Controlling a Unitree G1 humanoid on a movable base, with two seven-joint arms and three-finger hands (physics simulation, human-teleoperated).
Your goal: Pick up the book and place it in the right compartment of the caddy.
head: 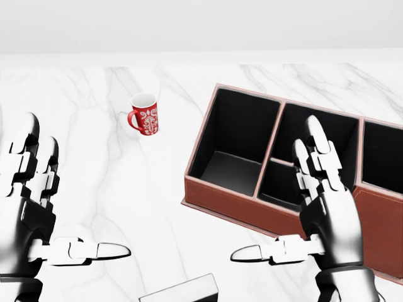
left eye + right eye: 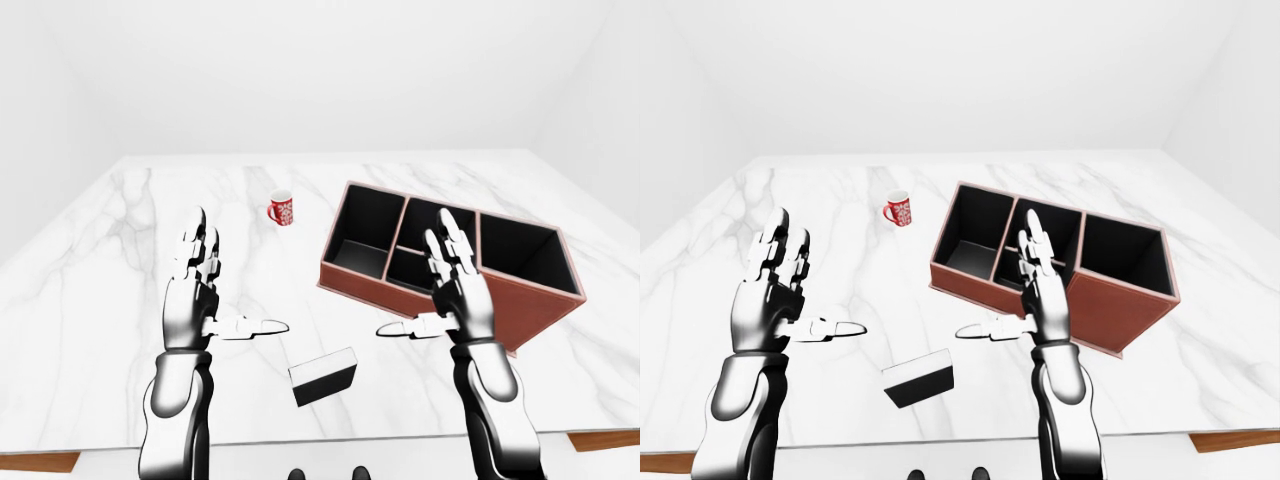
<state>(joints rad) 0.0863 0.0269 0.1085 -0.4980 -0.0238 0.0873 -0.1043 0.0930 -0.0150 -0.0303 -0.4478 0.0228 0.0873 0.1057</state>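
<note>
The book [image 2: 324,376], dark with a white page edge, lies on the marble table [image 2: 130,260] near its bottom edge, between my two hands and a little below them. Only its top corner [image 1: 182,292] shows in the head view. The brown caddy [image 2: 520,300] with black compartments sits at the right, turned at an angle; its right compartment [image 2: 520,252] holds nothing I can see. My left hand [image 2: 215,290] is open, fingers up, thumb pointing right. My right hand [image 2: 440,290] is open too, raised before the caddy's middle compartments.
A red mug [image 2: 282,209] with a white pattern stands up the table, left of the caddy. The table's bottom edge [image 2: 100,450] runs just below the book. White walls surround the table.
</note>
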